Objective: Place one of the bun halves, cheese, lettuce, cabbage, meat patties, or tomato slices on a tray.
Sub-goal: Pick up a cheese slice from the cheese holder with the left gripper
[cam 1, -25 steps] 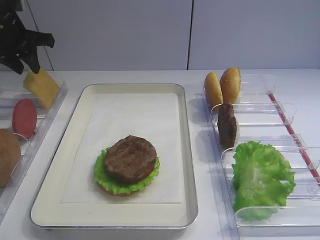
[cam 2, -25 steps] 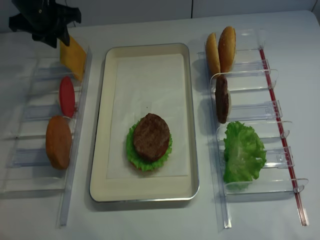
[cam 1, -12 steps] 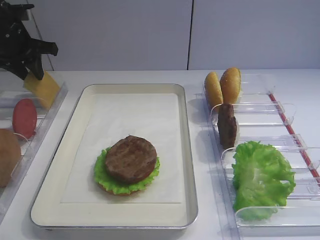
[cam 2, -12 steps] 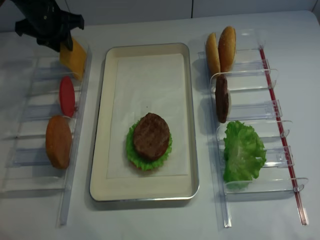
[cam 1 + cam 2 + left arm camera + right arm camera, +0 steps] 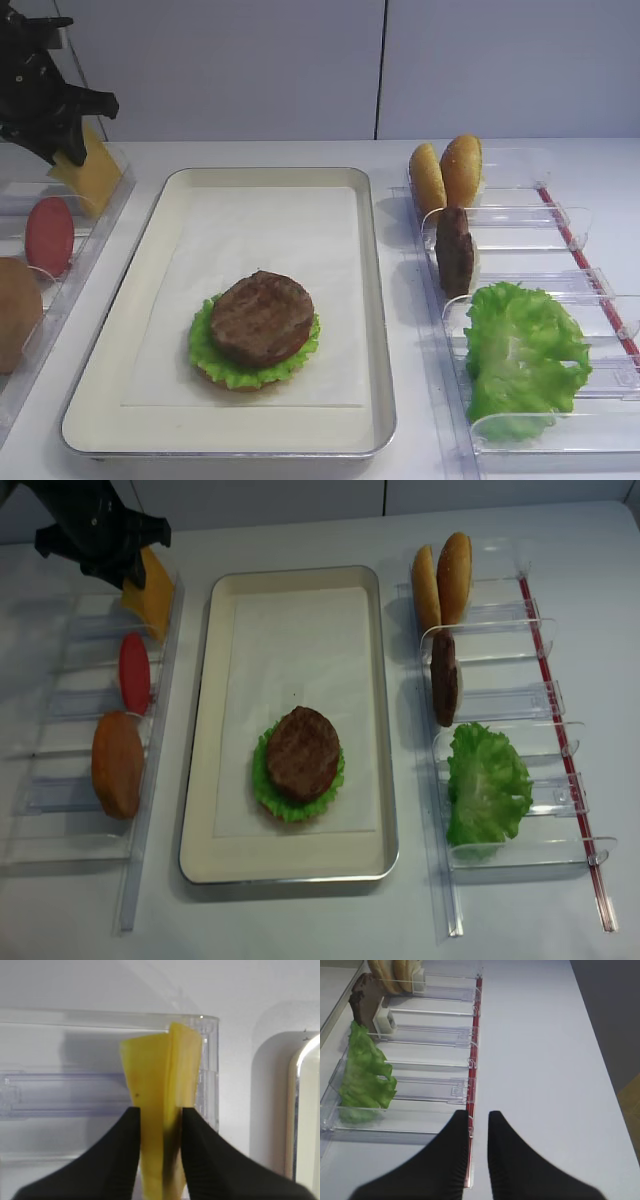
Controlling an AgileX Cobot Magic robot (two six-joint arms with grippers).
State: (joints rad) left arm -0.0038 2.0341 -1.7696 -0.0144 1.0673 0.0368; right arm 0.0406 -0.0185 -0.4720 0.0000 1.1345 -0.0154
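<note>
Up in the exterior high view, the black left hand (image 5: 62,125) sits at the far left over the thin yellow-orange square cheese slice (image 5: 88,178), which stands tilted in the rear compartment of the clear plastic divided bin on the left (image 5: 70,262). A flat dull red tomato slice (image 5: 48,236) stands one compartment nearer, and a rounded golden-brown bun half (image 5: 18,312) nearer still. The large cream tray with a silvery rim and white paper liner (image 5: 372,300) lies in the middle of the white desk (image 5: 410,330), carrying a dark brown round meat patty (image 5: 261,317) on ruffled green lettuce (image 5: 205,345). On the right, a second clear bin (image 5: 520,290) holds two upright bun halves (image 5: 446,175), an upright patty (image 5: 454,250) and a loose lettuce leaf (image 5: 522,352).

From the right wrist, the right hand (image 5: 478,1125) hovers over the desk at the near end of that bin's red strip (image 5: 475,1055), its black fingers (image 5: 496,1160) a narrow gap apart with nothing between them.

From the left wrist, the left hand's fingers (image 5: 202,1155) are closing around the cheese, not yet pinching it.

The realsense high view shows the same layout, with the left hand on the cheese well apart from the tray.
</note>
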